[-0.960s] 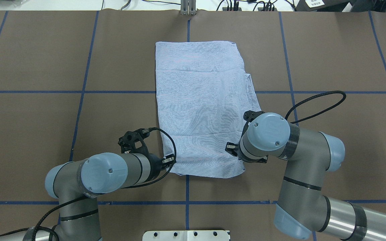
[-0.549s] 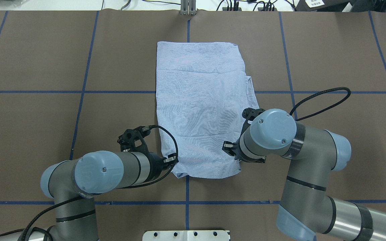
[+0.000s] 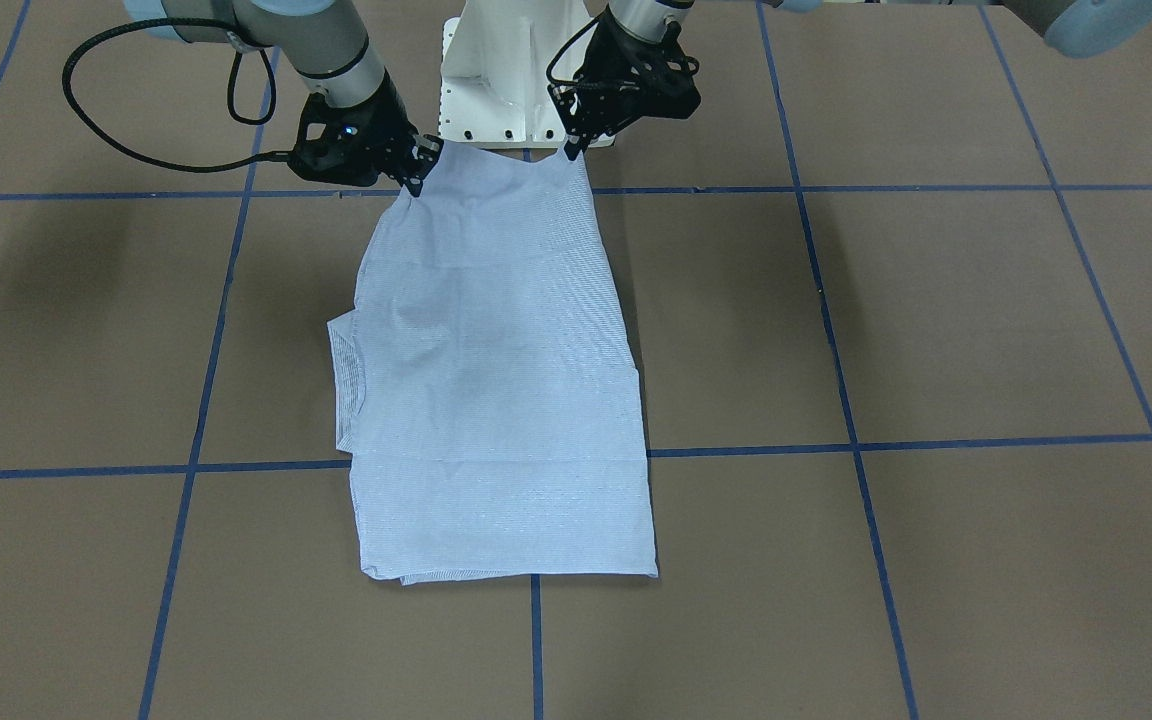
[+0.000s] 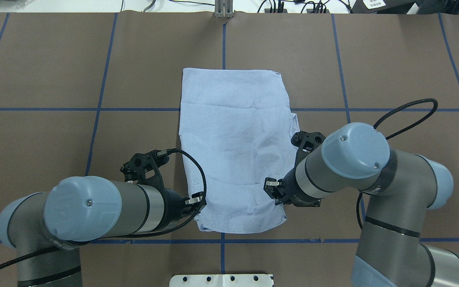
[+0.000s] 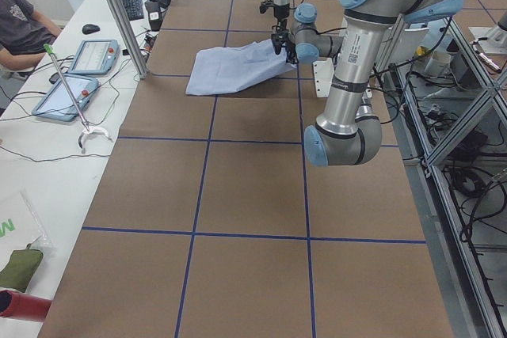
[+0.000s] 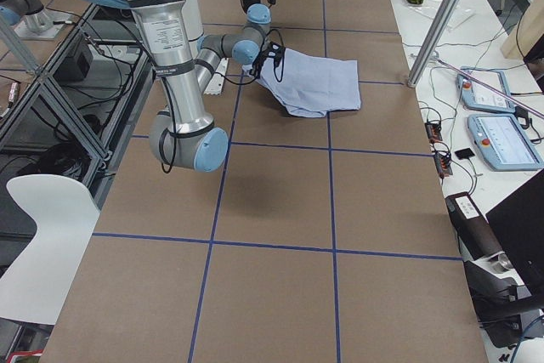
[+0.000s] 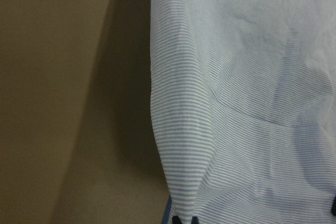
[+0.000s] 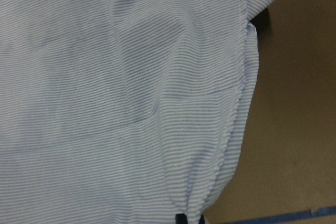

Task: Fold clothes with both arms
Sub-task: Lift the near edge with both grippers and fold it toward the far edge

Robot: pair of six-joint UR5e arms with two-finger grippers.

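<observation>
We judge the shirt [image 4: 233, 151] folded lengthwise; left claw [image 3: 569, 150] and right claw [image 3: 416, 178] clench its near corners (raised); crosswise fold outstanding.

Left end effector [image 3: 570, 150], right end effector [image 3: 414, 182] pinch near corners of folded shirt [image 3: 496, 380].

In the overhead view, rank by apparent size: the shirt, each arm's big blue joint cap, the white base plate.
1. Shirt.
2. Left arm's cap and right arm's cap: too alike to rank, both nearer the camera.
3. White base plate, partly cropped.
</observation>
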